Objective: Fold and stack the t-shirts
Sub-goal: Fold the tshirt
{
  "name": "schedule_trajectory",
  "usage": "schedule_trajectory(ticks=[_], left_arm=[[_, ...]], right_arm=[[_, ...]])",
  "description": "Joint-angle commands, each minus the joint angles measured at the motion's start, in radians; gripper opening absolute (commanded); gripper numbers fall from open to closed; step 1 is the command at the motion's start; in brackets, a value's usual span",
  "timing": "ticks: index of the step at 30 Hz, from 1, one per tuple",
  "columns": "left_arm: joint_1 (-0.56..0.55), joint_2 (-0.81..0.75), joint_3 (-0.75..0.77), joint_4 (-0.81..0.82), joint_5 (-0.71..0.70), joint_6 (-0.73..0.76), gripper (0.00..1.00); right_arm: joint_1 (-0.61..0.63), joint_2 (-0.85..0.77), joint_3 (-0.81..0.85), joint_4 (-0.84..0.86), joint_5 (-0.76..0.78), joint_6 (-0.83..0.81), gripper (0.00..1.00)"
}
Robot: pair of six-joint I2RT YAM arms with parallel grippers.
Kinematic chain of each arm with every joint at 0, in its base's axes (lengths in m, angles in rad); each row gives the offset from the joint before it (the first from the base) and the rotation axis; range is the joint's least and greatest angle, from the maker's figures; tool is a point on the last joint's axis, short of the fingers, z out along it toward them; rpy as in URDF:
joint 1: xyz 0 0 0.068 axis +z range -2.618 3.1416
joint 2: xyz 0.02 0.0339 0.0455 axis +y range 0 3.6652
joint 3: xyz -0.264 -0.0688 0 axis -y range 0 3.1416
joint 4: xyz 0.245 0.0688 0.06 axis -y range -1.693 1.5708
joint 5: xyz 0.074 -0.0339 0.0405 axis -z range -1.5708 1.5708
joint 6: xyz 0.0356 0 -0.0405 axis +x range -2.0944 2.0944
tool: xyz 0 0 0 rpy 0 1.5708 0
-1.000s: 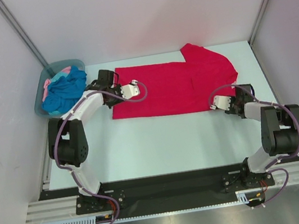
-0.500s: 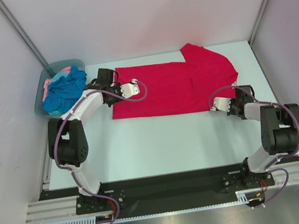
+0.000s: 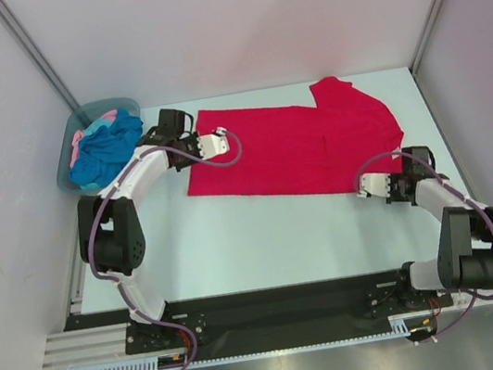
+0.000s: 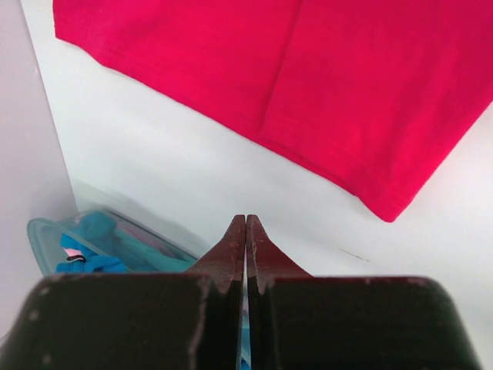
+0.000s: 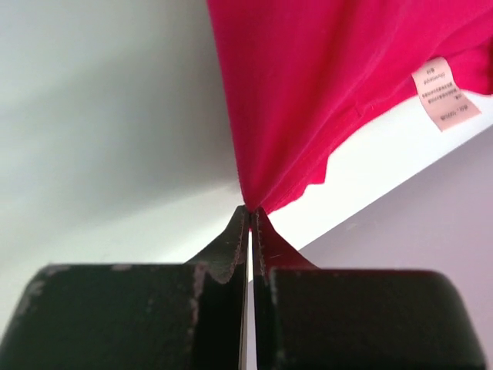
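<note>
T-shirt of crimson soft cloth (image 3: 287,146) has slid rightward; our right end effector (image 5: 248,210) pinches its edge; our left end effector (image 4: 246,220) is pressed together, empty; we judge spreading underway, folding pending.

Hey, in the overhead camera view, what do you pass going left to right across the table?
grey-teal tub → left end effector → red t-shirt → right end effector

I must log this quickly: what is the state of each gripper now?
Left gripper: closed, holding nothing; the red t-shirt lies ahead of it, apart.
Right gripper: closed on an edge of the red t-shirt.
</note>
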Motion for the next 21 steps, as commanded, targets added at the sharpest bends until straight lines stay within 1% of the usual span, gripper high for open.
schedule_trajectory(ticks=[1,9,13,14,15,16,17,18,19,20,21], left_arm=[[0.007,-0.002,0.042,0.006,0.010,0.051,0.00],[0.006,-0.010,0.036,0.002,0.022,0.112,0.00],[0.007,-0.016,0.033,-0.004,0.030,0.138,0.00],[0.007,-0.019,0.033,-0.006,0.031,0.149,0.00],[0.007,-0.021,0.028,-0.007,0.036,0.152,0.00],[0.007,-0.022,0.025,-0.008,0.042,0.158,0.04],[0.007,-0.027,0.021,-0.008,0.045,0.174,0.15],[0.007,-0.036,0.002,-0.004,0.051,0.187,0.30],[0.007,-0.039,-0.009,-0.001,0.054,0.197,0.32],[0.007,-0.044,-0.018,0.005,0.064,0.210,0.33],[0.007,-0.050,-0.038,0.008,0.070,0.218,0.42]], right_arm=[[-0.019,-0.058,-0.011,-0.141,-0.008,-0.082,0.00],[-0.026,-0.122,-0.037,-0.282,-0.004,-0.120,0.00],[-0.028,-0.150,-0.057,-0.314,0.009,-0.134,0.01],[-0.029,-0.155,-0.059,-0.319,0.010,-0.136,0.10],[-0.028,-0.156,-0.059,-0.325,0.010,-0.134,0.38],[-0.029,-0.158,-0.057,-0.333,0.009,-0.131,0.50],[-0.026,-0.159,-0.054,-0.336,0.010,-0.125,0.59],[-0.028,-0.161,-0.053,-0.338,0.007,-0.123,0.69],[-0.025,-0.162,-0.053,-0.341,0.010,-0.126,0.73],[-0.019,-0.165,-0.051,-0.338,0.012,-0.123,0.73],[-0.017,-0.170,-0.050,-0.341,0.007,-0.111,0.75]])
